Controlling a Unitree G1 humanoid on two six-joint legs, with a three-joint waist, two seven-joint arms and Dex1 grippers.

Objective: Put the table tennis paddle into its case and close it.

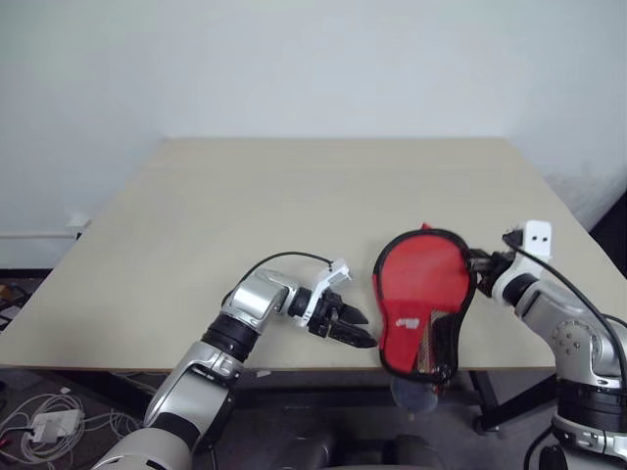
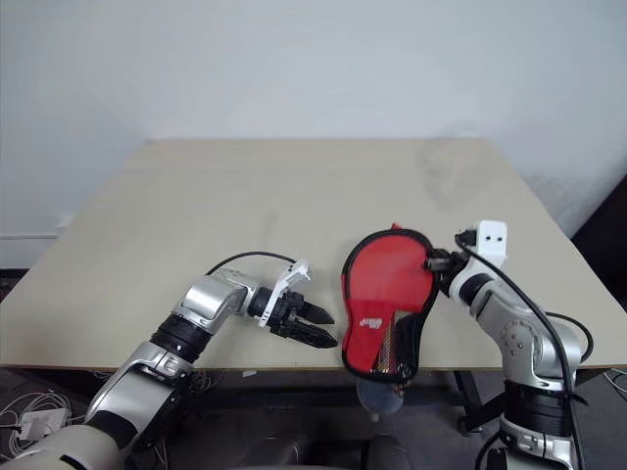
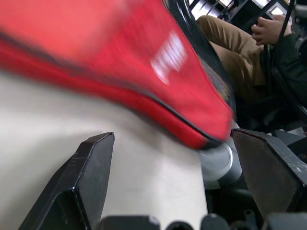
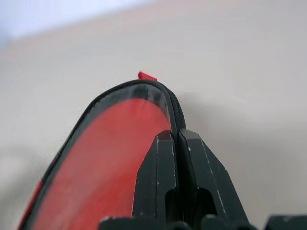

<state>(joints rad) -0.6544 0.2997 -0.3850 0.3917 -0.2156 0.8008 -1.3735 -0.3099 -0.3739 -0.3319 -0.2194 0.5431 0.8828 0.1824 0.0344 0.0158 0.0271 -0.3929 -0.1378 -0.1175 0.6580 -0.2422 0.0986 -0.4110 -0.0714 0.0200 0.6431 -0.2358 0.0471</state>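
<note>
Case (image 1: 423, 294) is tipped up off the beige tabletop (image 1: 294, 196) near its front edge, my right hand (image 1: 477, 261) pinched tight on its black rim. My left hand (image 1: 351, 326) hangs just beside it, spread wide and empty. Can't really make out the paddle inside; wall behind is plain white.

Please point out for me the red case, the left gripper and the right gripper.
red case (image 1: 423, 274): left eye view, on its red face.
left gripper (image 1: 355, 327): left eye view, midway between the open fingertips.
right gripper (image 4: 175, 136): right wrist view, between fingertips shut on the case's black edge.
</note>
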